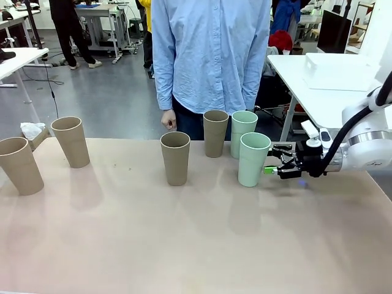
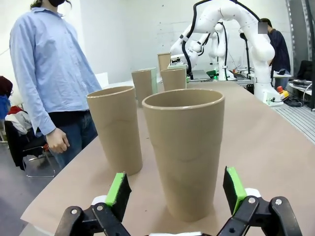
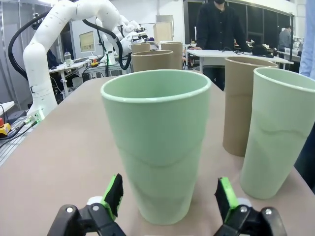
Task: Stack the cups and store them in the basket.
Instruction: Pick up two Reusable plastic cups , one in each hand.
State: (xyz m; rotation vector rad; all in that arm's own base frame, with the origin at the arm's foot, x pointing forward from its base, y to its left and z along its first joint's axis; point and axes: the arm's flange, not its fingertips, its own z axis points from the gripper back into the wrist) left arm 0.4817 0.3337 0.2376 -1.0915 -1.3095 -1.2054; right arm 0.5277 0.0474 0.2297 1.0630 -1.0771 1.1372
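Tan cup (image 2: 183,152) just ahead of the spread left pincer (image 2: 175,189), per left wrist view

Pale pink-beige matte tabletop (image 1: 184,245), person in a light blue button shirt (image 1: 211,55), white side table (image 1: 294,76), glossy grey floor (image 1: 104,98), black monitor (image 1: 334,30)

Near half of table (image 1: 184,245) lying open. Wide gap showing btwn inner left tan cup (image 1: 71,142) & mid tan cup (image 1: 175,158). Rear mint cup (image 1: 243,131), tan neighbour (image 1: 215,133) crowding front mint cup (image 1: 253,159).
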